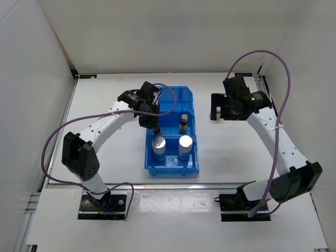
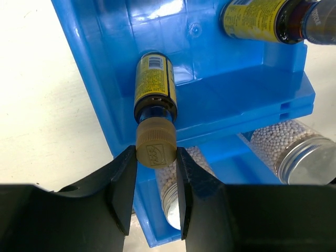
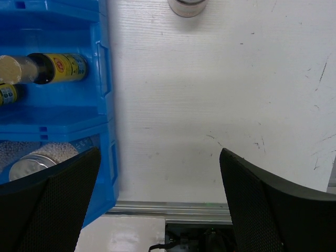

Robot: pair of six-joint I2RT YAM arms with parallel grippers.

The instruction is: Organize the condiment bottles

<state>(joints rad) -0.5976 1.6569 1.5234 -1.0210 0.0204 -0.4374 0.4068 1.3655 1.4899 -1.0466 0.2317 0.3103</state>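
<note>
My left gripper (image 1: 154, 127) is shut on the tan cap of a slim brown bottle (image 2: 155, 84) with a yellow label, standing upright in the middle compartment of the blue bin (image 1: 186, 97). The second brown bottle (image 1: 183, 124) stands beside it in the same compartment. Two silver-topped cylinders (image 1: 159, 145) (image 1: 185, 144) stand in the near compartment. My right gripper (image 1: 220, 113) is wide open and empty over the table right of the bin. One white-lidded jar (image 3: 187, 6) stands on the table beyond it, partly hidden in the top view (image 1: 214, 113). The other jar is not visible.
The bin's right wall (image 3: 100, 105) runs along the left of the right wrist view. A metal rail (image 3: 173, 207) marks the near table edge. White walls enclose the table on the left, back and right.
</note>
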